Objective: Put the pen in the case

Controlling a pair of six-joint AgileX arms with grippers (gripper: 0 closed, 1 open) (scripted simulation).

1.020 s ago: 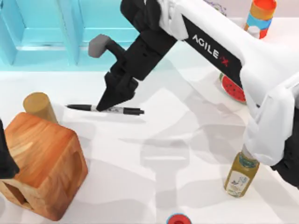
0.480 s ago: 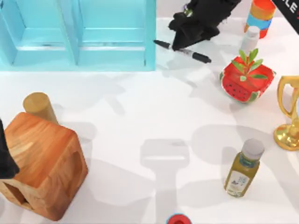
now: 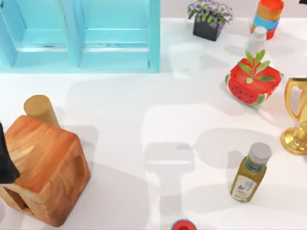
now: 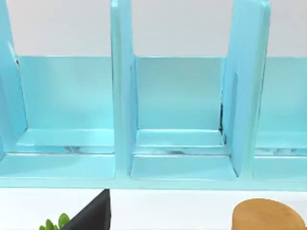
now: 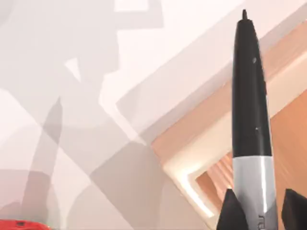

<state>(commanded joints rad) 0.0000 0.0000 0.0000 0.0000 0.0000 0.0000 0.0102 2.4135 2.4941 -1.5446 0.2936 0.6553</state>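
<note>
Right gripper [image 5: 256,211] is clenched on the pen [image 5: 250,120]: in the right wrist view two dark fingertips [image 5: 230,211] pinch the white barrel from either side, w/ the black writing-tip end sticking out ahead of them. So the pen is off the table, carried in the air; behind it lies white tabletop and a peach-toned framed surface, the wooden case.

Step in hand, as I judge it: carry phase, pen lifted, already over the case. A blue shelf [image 3: 79,36] sits at approx 11 o'clock on the table in the top view, open compartments split by upright dividers, seen close in the left wrist view. To do this well: keep the pinch firm, line the pen up w/ the wooden case's opening so neither end clips the rim, lower before letting go. Grip is near the middle of the pen, but either end may still swing; slow moves help.

Arm pose: from the wrist view, the right arm seems raised high and aimed down at the table.

Left gripper [image 3: 5,163] sits parked at 9 o'clock, by the wooden block [image 3: 45,167]; can't tell its state.
</note>
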